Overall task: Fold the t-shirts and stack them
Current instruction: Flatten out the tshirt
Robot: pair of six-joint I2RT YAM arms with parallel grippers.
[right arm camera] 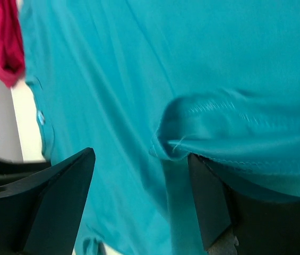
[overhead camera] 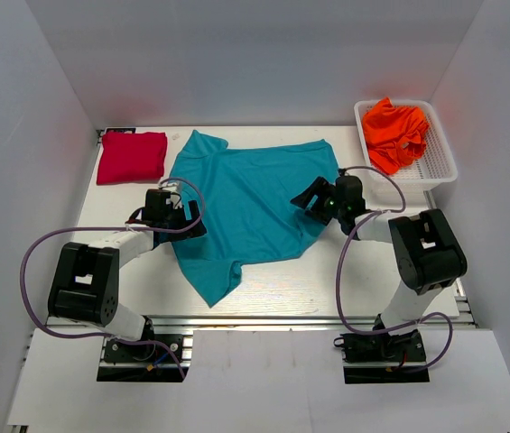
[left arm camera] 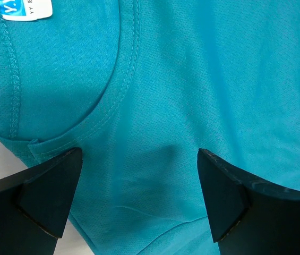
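Note:
A teal t-shirt point(overhead camera: 250, 203) lies spread and skewed across the middle of the table. My left gripper point(overhead camera: 195, 221) stands open over its left edge, by the collar point(left arm camera: 115, 90) and a white-blue label point(left arm camera: 26, 7); teal cloth point(left arm camera: 192, 79) lies flat between the fingers. My right gripper point(overhead camera: 306, 200) is open at the shirt's right side. In the right wrist view a folded hem point(right arm camera: 208, 114) drapes over the right finger point(right arm camera: 208, 202), with nothing pinched. A red t-shirt point(overhead camera: 132, 157) lies folded at the back left. An orange t-shirt point(overhead camera: 395, 133) sits crumpled in a basket.
The white mesh basket point(overhead camera: 442, 162) stands at the back right corner. White walls close in the table on three sides. The red shirt point(right arm camera: 6, 42) shows at the far left of the right wrist view, beyond the teal cloth point(right arm camera: 112, 79).

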